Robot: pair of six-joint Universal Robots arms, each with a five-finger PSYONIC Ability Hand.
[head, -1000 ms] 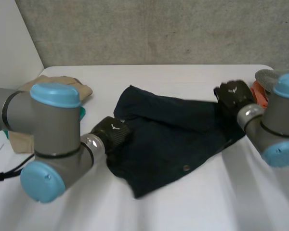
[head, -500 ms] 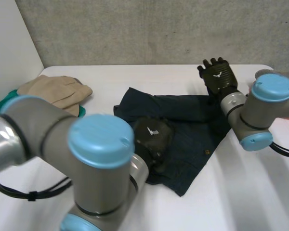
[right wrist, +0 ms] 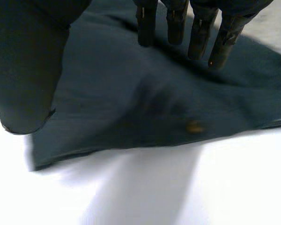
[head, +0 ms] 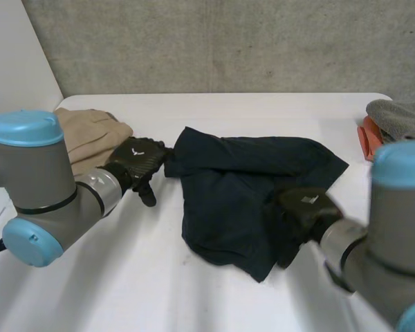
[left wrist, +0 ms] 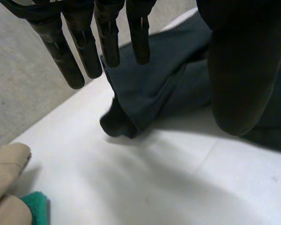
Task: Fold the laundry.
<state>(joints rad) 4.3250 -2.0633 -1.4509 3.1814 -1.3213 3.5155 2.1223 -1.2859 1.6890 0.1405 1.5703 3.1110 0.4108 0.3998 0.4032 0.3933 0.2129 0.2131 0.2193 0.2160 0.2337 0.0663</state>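
Tan cloth [head: 90,131] lay aside, far left. My left hand [head: 135,160] hung slack-fingered at the left corner of the dark garment [head: 235,176], gripping nothing, likely placed to take that corner. The garment lay rumpled mid-way across the table [head: 214,297]. My right hand [head: 306,209] was over its near right edge, fingers straight, empty.

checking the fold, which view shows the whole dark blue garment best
Head view: the dark blue garment shows nearly whole, crumpled. Left wrist view gives a bunched corner by the left hand; right wrist view, a stretch beneath the right hand.
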